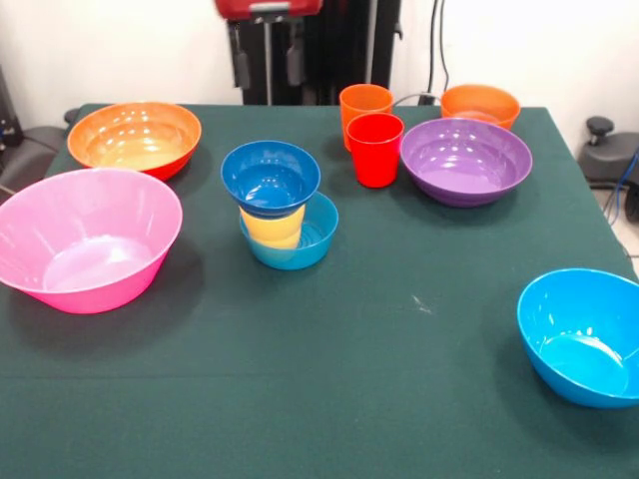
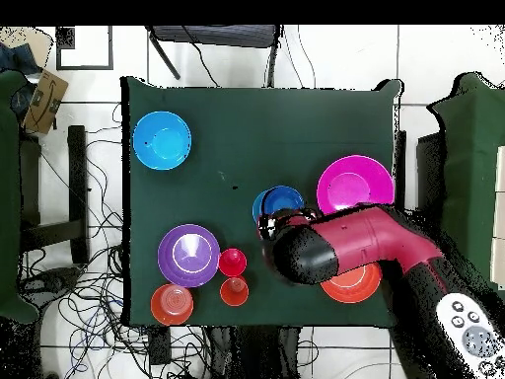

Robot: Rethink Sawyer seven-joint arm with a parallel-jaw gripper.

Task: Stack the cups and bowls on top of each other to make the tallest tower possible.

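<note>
A short tower (image 1: 275, 205) stands mid-table: a small blue bowl (image 1: 271, 176) sits on a yellow cup (image 1: 273, 226), which stands in another small blue bowl (image 1: 305, 245). The orange cup (image 1: 365, 103) and red cup (image 1: 375, 149) stand side by side beside the purple bowl (image 1: 465, 160). Behind that is a small orange bowl (image 1: 480, 103). The large pink bowl (image 1: 85, 239), large orange bowl (image 1: 135, 137) and bright blue bowl (image 1: 584, 334) stand apart. My arm (image 2: 335, 252) reaches over the table, and its black gripper end (image 2: 266, 229) hovers beside the tower (image 2: 281, 200).
In the overhead view the arm covers part of the large orange bowl (image 2: 353, 284). The green tablecloth (image 1: 399, 399) runs to the table's edges. Cables and a black stand (image 2: 59, 197) lie on the floor beside the table.
</note>
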